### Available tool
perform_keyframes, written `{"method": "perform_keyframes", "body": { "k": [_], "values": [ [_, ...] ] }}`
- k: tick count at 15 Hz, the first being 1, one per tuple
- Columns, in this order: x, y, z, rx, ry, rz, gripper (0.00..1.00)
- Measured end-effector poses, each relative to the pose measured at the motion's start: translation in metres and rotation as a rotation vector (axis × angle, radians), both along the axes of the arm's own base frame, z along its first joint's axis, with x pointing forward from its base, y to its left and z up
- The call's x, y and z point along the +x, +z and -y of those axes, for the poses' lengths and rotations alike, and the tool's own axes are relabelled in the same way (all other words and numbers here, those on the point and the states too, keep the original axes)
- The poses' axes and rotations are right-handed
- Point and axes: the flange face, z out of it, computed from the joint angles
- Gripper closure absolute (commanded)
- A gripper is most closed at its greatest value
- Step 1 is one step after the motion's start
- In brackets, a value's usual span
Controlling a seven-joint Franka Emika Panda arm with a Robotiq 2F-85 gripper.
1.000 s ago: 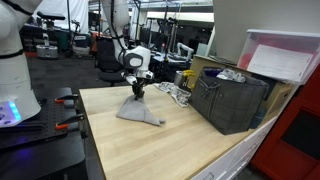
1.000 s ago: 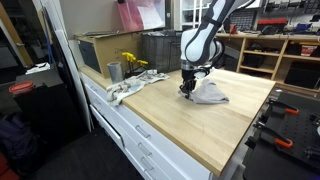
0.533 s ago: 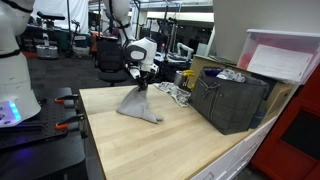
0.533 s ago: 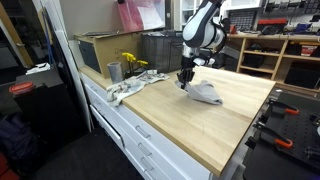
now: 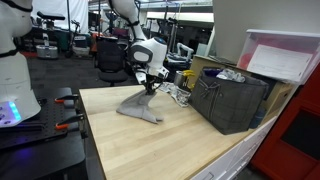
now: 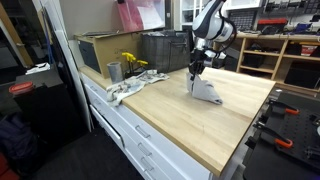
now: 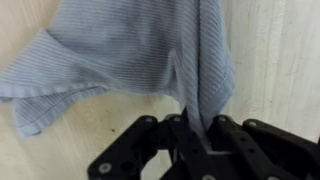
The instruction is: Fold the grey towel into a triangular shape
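Grey towel [image 7: 120,50], fold in progress: gripper [image 7: 200,138] clamped on raised corner; next move likely carries it toward 12 o'clock, onto the opposite corner.

This is a robotics lab, more workshop than office. A white robot arm [image 5: 145,52] reaches over a pale wooden table [image 5: 150,140] with white drawers [image 6: 130,140] beneath. The arm's base glows blue next to red-handled clamps [image 5: 65,100]. Further back stand open wooden shelves [image 6: 280,45] crowded with gear, rolling office chairs [image 5: 105,55] and more equipment. A dark crate [image 5: 232,100] of odds and ends sits on the table.
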Motion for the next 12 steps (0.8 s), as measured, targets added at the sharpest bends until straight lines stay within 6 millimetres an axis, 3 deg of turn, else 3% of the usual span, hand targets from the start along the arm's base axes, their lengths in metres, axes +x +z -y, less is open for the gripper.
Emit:
{"method": "perform_keyframes", "body": {
  "k": [6, 10, 11, 12],
  "values": [
    [-0.028, -0.013, 0.063, -0.133, -0.081, -0.059, 0.97],
    [-0.048, -0.019, 0.091, -0.263, -0.124, -0.114, 0.97],
    [-0.050, -0.019, 0.095, -0.291, -0.131, -0.124, 0.64],
    [-0.052, -0.019, 0.097, -0.316, -0.138, -0.134, 0.63]
  ]
}}
